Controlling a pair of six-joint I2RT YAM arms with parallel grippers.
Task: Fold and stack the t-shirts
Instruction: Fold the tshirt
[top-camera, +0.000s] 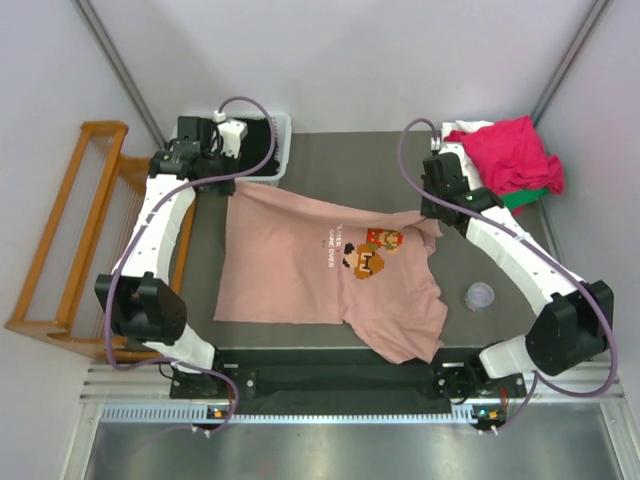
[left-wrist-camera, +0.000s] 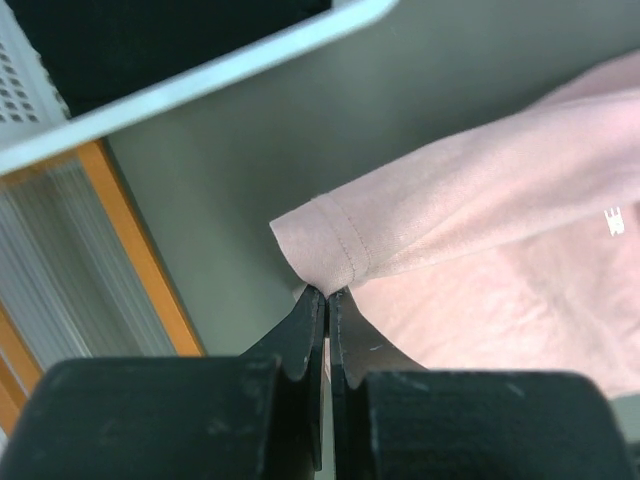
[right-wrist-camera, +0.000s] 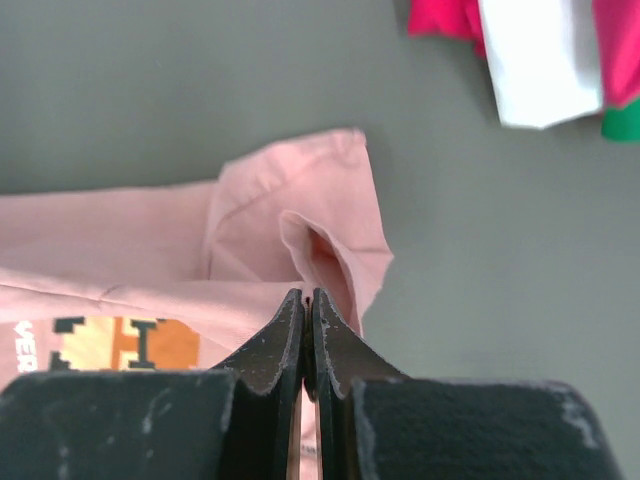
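The dusty-pink t-shirt (top-camera: 320, 270) with pixel figures and white lettering lies spread across the dark table, chest up. My left gripper (top-camera: 232, 186) is shut on the far-left corner of its bottom hem; in the left wrist view the gripper (left-wrist-camera: 327, 293) pinches the stitched hem corner (left-wrist-camera: 340, 240). My right gripper (top-camera: 432, 214) is shut on the bunched far-right sleeve; in the right wrist view the gripper (right-wrist-camera: 307, 297) pinches a fold of that pink sleeve (right-wrist-camera: 300, 200). A pile with a crimson-pink shirt (top-camera: 510, 150), a white shirt (top-camera: 470, 130) and a green shirt (top-camera: 525, 197) sits at the far right corner.
A white bin (top-camera: 268, 150) stands at the far left behind my left gripper, its rim in the left wrist view (left-wrist-camera: 200, 80). A wooden rack (top-camera: 70, 230) stands left of the table. A small clear cup (top-camera: 481, 295) sits right of the shirt.
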